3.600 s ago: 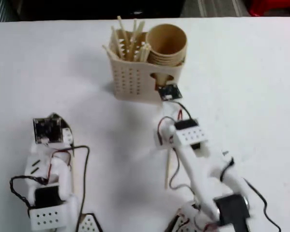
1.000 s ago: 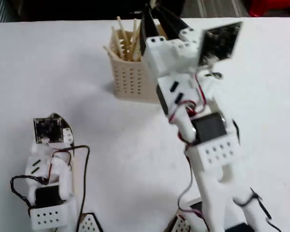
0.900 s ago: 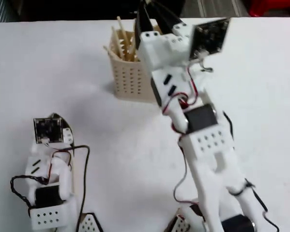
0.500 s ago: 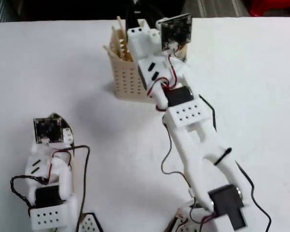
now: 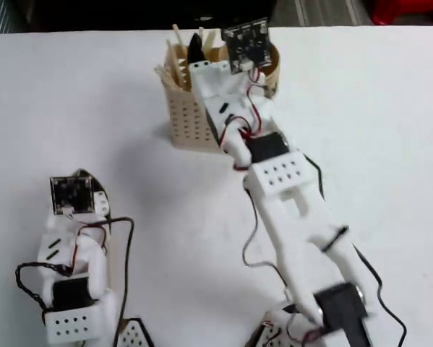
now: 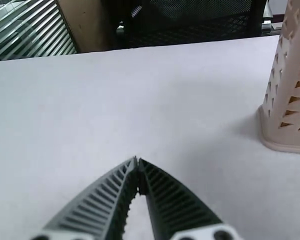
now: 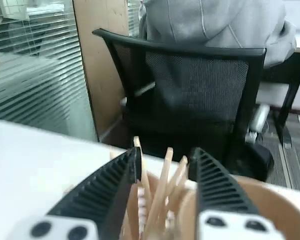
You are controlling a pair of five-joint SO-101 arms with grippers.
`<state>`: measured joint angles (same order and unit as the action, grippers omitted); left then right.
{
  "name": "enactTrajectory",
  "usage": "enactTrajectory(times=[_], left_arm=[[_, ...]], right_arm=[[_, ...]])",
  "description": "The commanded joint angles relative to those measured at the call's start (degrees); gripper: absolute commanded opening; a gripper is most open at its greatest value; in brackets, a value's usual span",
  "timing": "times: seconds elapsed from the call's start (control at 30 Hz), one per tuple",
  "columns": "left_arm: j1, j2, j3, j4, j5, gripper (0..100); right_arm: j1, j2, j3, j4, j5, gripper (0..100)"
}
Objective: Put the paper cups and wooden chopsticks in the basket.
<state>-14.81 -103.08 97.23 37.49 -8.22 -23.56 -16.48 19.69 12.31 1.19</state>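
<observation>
A cream perforated basket (image 5: pixel 190 119) stands at the back of the white table. Several wooden chopsticks (image 5: pixel 176 54) stand in its left side and stacked paper cups (image 5: pixel 272 63) in its right. My right gripper (image 5: pixel 204 45) hovers over the chopstick side, open, with the upright chopsticks (image 7: pixel 162 187) showing between its jaws and a brown cup rim (image 7: pixel 270 200) beside them. My left gripper (image 6: pixel 137 163) rests shut and empty low over the table at the front left (image 5: pixel 82 174), well apart from the basket (image 6: pixel 290 85).
The right arm stretches from the front edge across the table's middle to the basket, with loose cables (image 5: pixel 251 238) hanging beside it. Bare table lies left and right of the basket. The table's far edge (image 5: pixel 93 30) runs just behind the basket.
The right arm rose from the table in front of the basket, swung left and came down over the chopstick side. The chopstick that lay by that arm is gone from the table. The left arm kept still.
</observation>
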Motion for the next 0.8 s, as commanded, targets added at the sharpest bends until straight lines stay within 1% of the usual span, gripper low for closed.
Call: enactTrajectory(times=[0.0, 0.03, 0.07, 0.13, 0.37, 0.57, 0.77], left_arm=[[-0.5, -0.9, -0.3, -0.5, -0.6, 2], [-0.5, -0.9, -0.3, -0.5, -0.6, 2], [-0.5, -0.9, -0.3, -0.5, -0.6, 2], [-0.5, -0.9, -0.3, -0.5, -0.6, 2], [-0.6, -0.9, -0.4, -0.3, -0.5, 2], [-0.3, -0.9, -0.9, 0.1, -0.4, 2], [0.0, -0.9, -4.7, 7.6, -0.1, 2]], right_arm=[[-0.6, -10.9, 2.5, 7.8, 0.7, 4.6], [-0.6, -13.8, 4.5, 9.4, 0.7, 1.8], [-0.6, -16.7, 6.8, 10.5, 0.7, 1.5], [-0.5, -23.0, 12.3, 12.3, 0.7, 3.9], [-0.3, -48.7, 33.9, 15.6, 0.8, 4.1], [4.4, -66.5, 48.7, 20.4, 0.5, 4.1], [8.9, -80.8, 61.7, 21.5, 0.4, 4.1]])
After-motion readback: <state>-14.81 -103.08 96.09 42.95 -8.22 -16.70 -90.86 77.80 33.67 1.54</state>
